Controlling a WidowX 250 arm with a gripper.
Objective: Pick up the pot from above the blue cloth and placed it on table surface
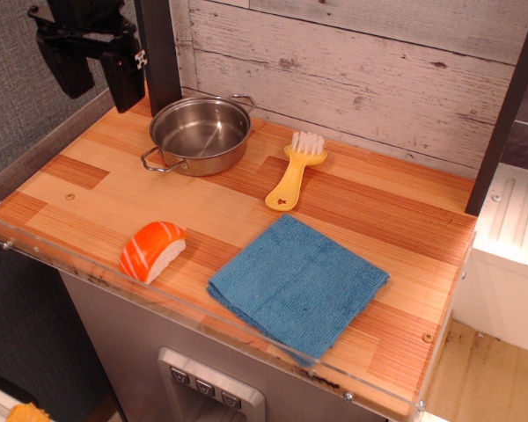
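The shiny steel pot [200, 134] stands upright on the wooden table surface [352, 202] at the back left, empty, with its wire loop handles showing. The blue cloth [297, 283] lies flat near the front edge, right of centre, with nothing on it. My gripper [97, 92] hangs open and empty above the table's back left corner, up and to the left of the pot, not touching it.
A yellow brush [295, 171] lies right of the pot. An orange and white sushi toy [151, 250] sits near the front left. A dark post [158, 53] stands behind the pot. A white plank wall [361, 70] backs the table.
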